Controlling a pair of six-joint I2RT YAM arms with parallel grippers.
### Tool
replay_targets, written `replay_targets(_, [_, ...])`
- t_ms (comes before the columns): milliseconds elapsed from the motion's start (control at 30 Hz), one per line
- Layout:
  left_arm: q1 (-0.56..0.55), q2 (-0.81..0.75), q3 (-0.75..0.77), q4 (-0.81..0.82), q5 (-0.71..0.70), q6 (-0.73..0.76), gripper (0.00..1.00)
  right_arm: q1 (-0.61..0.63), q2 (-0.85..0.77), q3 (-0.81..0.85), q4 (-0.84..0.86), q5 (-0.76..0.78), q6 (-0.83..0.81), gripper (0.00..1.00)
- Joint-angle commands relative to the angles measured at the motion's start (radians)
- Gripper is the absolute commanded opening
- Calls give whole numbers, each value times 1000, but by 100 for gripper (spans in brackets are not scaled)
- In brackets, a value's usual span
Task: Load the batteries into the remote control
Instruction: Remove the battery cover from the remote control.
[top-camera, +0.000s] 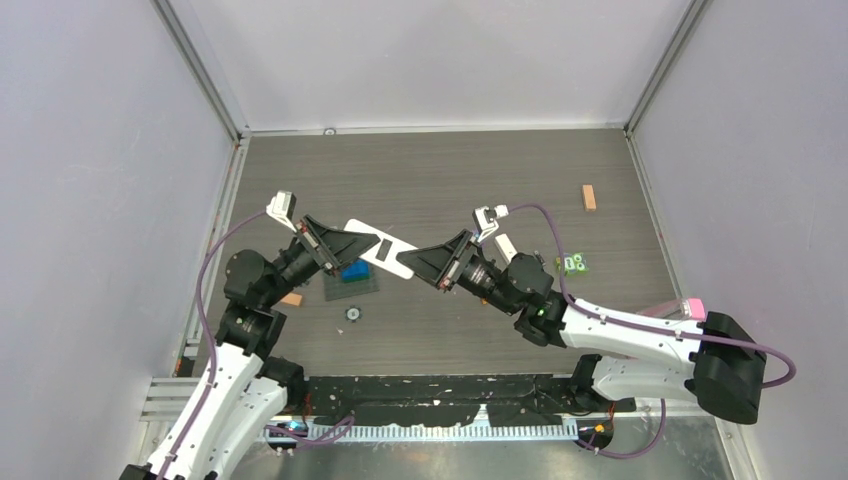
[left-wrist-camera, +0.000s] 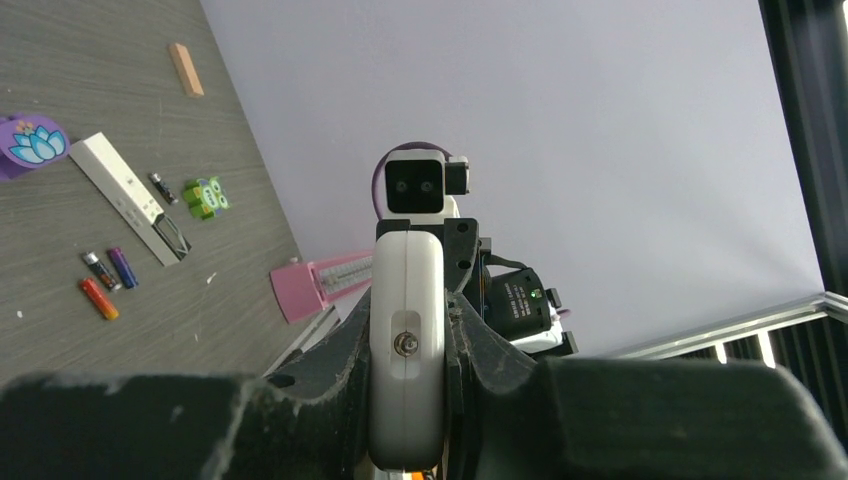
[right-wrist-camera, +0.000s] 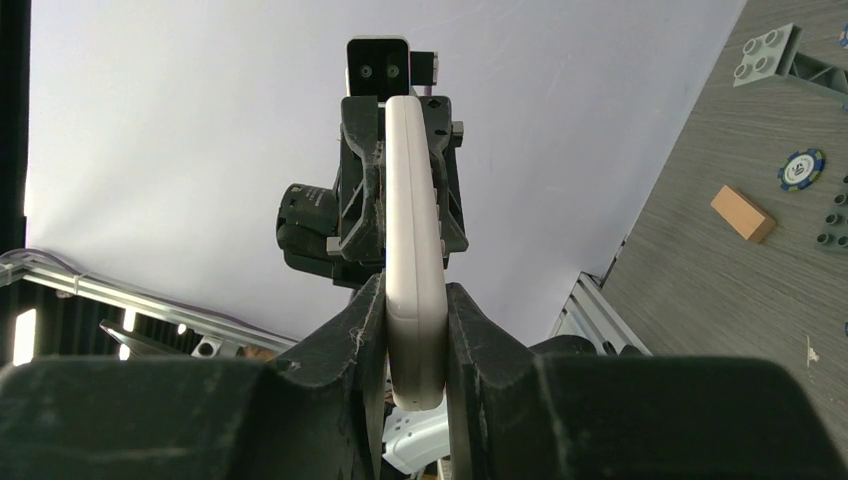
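The white remote (top-camera: 385, 250) control hangs in the air between my two arms, held at both ends. My left gripper (top-camera: 365, 243) is shut on one end, where the remote (left-wrist-camera: 405, 330) shows edge-on with a small screw. My right gripper (top-camera: 418, 258) is shut on the other end (right-wrist-camera: 412, 280). A long narrow white bar with a black end lies on the table, partly behind the right arm (top-camera: 506, 246). Close by lie the batteries: reddish-orange (left-wrist-camera: 99, 298), blue-purple (left-wrist-camera: 122, 267) and dark (left-wrist-camera: 98, 270).
A green owl toy (top-camera: 573, 264) and a wooden block (top-camera: 589, 197) lie at the right. A pink tool (left-wrist-camera: 310, 280) rests at the table's edge. Below the left gripper are a blue brick on a grey plate (top-camera: 353, 272), a poker chip (top-camera: 353, 314) and another wooden block (top-camera: 292, 299).
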Motion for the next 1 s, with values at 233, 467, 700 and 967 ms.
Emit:
replay_targets(233, [42,-40,-5,88,-187,42,0,-29,-77,-46,-8,-57,-23,26])
replay_targets(467, [41,-48,11,45,-210,76,0,-61,-112,-47,-53,-118,-47,24])
replay_targets(700, [41,-74,-39,41,-300,-32,0,-93,-118,-35,-6,-241,-93,7])
replay_targets(967, [40,-62,-41,72,-303,-37,0,-103,-115,-39,11,-233,-71,23])
